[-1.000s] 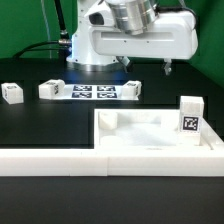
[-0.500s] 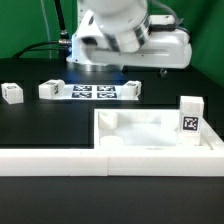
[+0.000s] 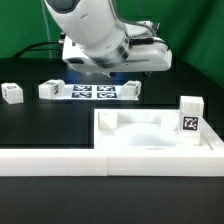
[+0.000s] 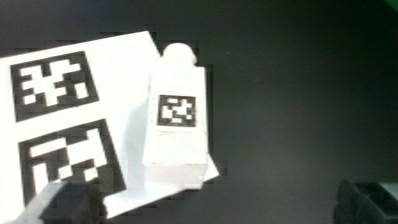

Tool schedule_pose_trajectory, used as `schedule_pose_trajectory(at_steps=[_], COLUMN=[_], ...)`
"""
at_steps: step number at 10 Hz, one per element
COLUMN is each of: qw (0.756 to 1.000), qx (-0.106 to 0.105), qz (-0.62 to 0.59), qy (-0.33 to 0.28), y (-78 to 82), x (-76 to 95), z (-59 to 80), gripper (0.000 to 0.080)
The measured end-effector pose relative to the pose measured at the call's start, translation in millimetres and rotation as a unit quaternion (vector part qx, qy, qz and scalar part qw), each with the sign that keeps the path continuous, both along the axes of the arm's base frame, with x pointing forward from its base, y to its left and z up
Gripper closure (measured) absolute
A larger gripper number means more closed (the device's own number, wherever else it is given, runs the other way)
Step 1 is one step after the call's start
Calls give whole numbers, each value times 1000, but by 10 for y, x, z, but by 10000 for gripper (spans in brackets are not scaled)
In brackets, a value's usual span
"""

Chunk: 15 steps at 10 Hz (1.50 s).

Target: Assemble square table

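square table leg (image 4: 178,115) | tag up | long axis along marker board (image 4: 128,100) edge

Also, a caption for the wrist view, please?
Open pincer over a tagged leg beside the marker board.

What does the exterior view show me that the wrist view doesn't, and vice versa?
Exterior only: the square slab, an upright leg at its corner, a far-left leg, the border wall. Wrist only: the gripper, open, and the tag on a lying leg. Both: the marker board and that leg beside it; of the two flanking legs it is the right-hand one.
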<state>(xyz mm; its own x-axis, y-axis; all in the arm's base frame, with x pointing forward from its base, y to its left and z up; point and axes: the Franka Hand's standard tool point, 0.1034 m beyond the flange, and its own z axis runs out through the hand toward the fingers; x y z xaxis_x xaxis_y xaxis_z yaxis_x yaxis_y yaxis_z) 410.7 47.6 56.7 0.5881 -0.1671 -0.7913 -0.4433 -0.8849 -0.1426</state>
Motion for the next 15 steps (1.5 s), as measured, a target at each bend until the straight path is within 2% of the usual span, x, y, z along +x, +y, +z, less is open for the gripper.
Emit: schedule_pose_trajectory(at_steps=[1,2,4,5,7,10,11,12,13,14,15], qw=[1000,1000,1000,1000,1000,1000,1000,1000,1000,1000,1000], qx=[0,0,-8,-10,-18,-20,-20,-20,-20,-20,-20], qz=[0,-6,6,3,2,3,3,3,3,3,3], qy=[1,7,4,11,11,14,14,14,14,14,14], y=[0,15,144,129,128,162,162,161,161,161,161], x=[-8,-91,-327,-401,-437,-453,-453,-453,-453,-453,-453], z=[-7,-60,-232,-292,-416,-446,-446,-446,-446,-446,-446], gripper=[150,150,150,150,150,155,269,416,416,512,512])
